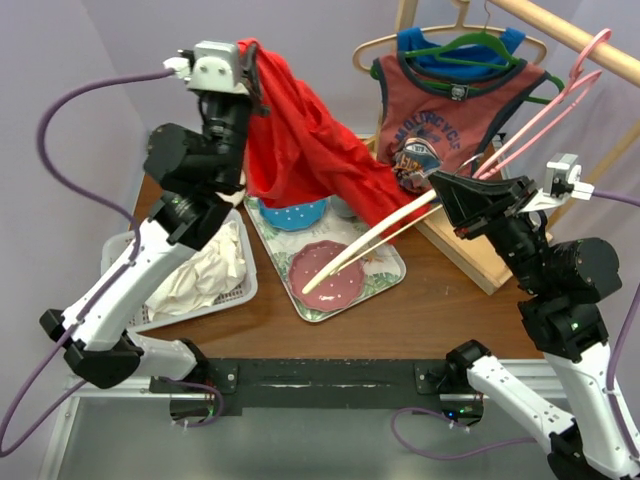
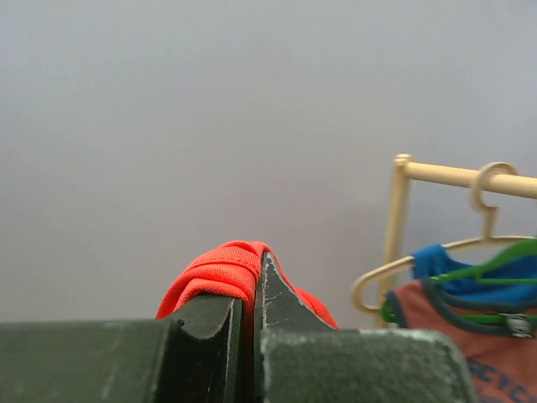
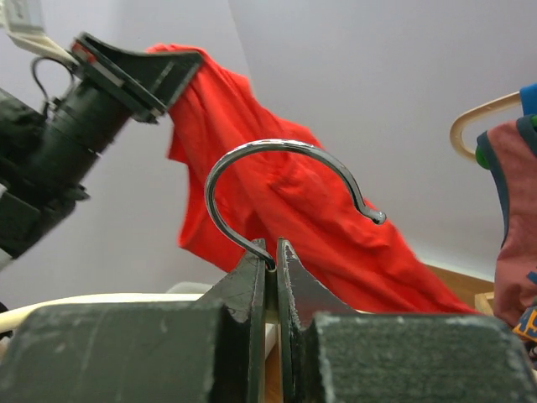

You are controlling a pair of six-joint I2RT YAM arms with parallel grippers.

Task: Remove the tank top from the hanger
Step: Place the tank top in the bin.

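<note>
At the near side of the table point(image 1: 420, 322), a white basket point(image 1: 248, 282) holding a white cloth point(image 1: 205, 275) stood on the left. Just beside it was a tray point(image 1: 392, 272) carrying a pink plate point(image 1: 350, 287) and a blue bowl point(image 1: 295, 213).

The right gripper point(image 3: 275, 245) was pressed together on the base of the metal hook point(image 3: 277, 143) of the cream hanger point(image 1: 370, 245). The hanger slanted down and to the left, with its far tip over the pink plate.

The left gripper point(image 2: 256, 273) was raised high at the left, its fingers pinching a bunched fold of the red tank top point(image 1: 310, 140). The garment hung from this grip and trailed down to the right. Its lower end lay against the hanger arms close to the right gripper. It could not be determined whether any part was looped over the hanger.

At the far right, a wooden rack point(image 1: 560, 28) carried a brown printed tank top point(image 1: 450, 115), a blue garment point(image 1: 500, 42) and a pink hanger point(image 1: 560, 100).
</note>
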